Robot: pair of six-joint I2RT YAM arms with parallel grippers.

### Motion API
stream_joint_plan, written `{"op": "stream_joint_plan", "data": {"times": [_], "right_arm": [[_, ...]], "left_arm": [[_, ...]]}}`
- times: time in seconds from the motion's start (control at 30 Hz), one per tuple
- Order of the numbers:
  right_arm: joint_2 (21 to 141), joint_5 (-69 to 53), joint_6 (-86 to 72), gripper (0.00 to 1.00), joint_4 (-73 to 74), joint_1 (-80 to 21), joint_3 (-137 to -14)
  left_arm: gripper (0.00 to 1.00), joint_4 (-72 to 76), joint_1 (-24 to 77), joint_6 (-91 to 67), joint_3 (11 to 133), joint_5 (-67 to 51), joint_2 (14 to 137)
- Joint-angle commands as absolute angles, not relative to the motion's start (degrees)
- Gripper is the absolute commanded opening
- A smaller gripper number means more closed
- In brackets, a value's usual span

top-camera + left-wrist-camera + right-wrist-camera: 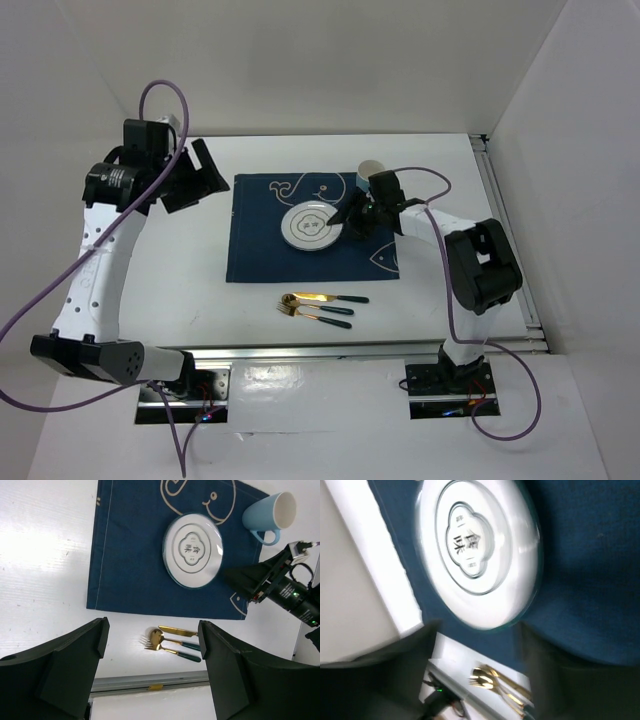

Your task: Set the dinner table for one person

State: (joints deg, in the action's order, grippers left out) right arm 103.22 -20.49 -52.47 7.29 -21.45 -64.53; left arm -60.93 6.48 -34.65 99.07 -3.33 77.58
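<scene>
Just ahead of the parted right fingers (245, 578), a plate (193, 550), likely stiff, slippery, breakable; grip its rim. Left fingers (70, 670) gape.

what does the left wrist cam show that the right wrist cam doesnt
Only the left wrist view: the blue mug at a corner of the placemat, the right gripper beside the plate, and most of the placemat's outline.
Only the right wrist view: a blurred close-up of the plate, framed by that gripper's own dark fingers, which are set apart.
Both: the plate on the placemat, and the gold cutlery on the bare dinner table off the placemat.
</scene>
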Motion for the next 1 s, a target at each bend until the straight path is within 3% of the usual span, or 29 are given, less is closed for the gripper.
{"op": "stream_joint_plan", "data": {"times": [0.0,0.17,0.43,0.6,0.73,0.87,0.97], "right_arm": [[102.66,-21.45,-52.56,0.84,4.13,-22.15,-66.09],[99.76,-17.67,-50.81,1.00,8.25,-23.90,-66.09],[87.73,-8.89,-46.24,1.00,19.85,-27.06,-62.85],[79.04,-2.38,-39.21,0.93,29.94,-30.93,-59.68],[74.10,-0.62,-37.01,0.80,35.67,-34.97,-55.30],[70.66,-0.62,-37.70,0.41,38.14,-43.21,-52.03],[71.80,1.31,-39.28,0.33,41.04,-48.15,-51.33]], "left_arm": [[0.90,-59.24,7.11,-34.10,95.56,-4.57,75.85],[0.91,-59.24,8.43,-34.10,89.83,-3.52,75.85],[0.91,-58.10,10.72,-33.57,79.82,-0.97,75.15],[0.91,-57.05,11.25,-33.57,77.26,-0.97,74.00],[0.91,-57.04,12.39,-33.05,76.73,-0.97,74.00],[0.91,-57.04,12.92,-31.73,75.50,1.22,73.48],[0.91,-57.57,12.92,-31.20,74.01,2.45,72.25]]}}
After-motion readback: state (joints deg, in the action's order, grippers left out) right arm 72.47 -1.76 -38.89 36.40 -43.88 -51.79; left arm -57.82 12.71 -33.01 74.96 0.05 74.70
